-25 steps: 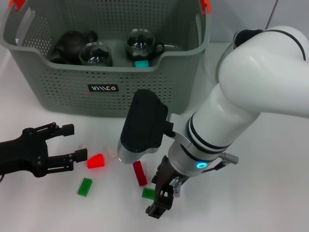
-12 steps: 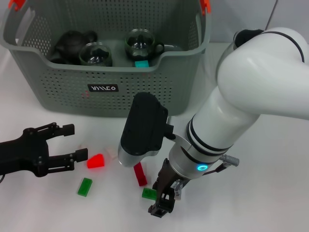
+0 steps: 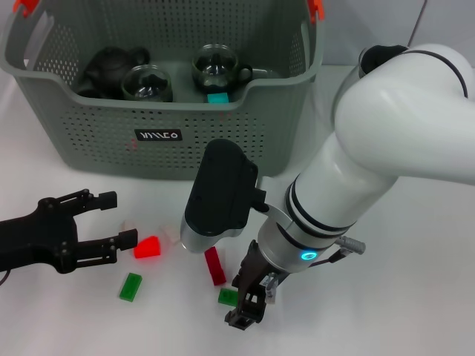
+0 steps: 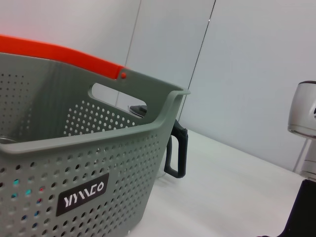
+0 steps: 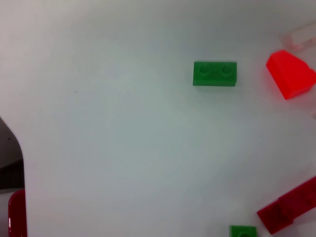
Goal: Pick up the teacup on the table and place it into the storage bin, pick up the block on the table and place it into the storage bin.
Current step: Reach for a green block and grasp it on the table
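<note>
bench (image 3: 415, 297): white, carries everything
storage bin (image 3: 111, 144): upper left of the head frame, grey-green, perforated; inside are two glass teacups (image 3: 146, 83), a dark teapot (image 3: 111, 65) and a small teal block (image 3: 217, 98)
right gripper (image 3: 251, 297): lower centre, pointing down at the bench, fingers apart with the small green block (image 3: 227, 297) at their tips (contact unclear)
left gripper (image 3: 107, 220): lower left, open, holding nothing, just beside the red wedge block (image 3: 148, 247)
dark red block (image 3: 215, 265): lower centre, above the small green block
green block (image 3: 130, 286): lower left, below the left gripper, flat on the bench
</note>
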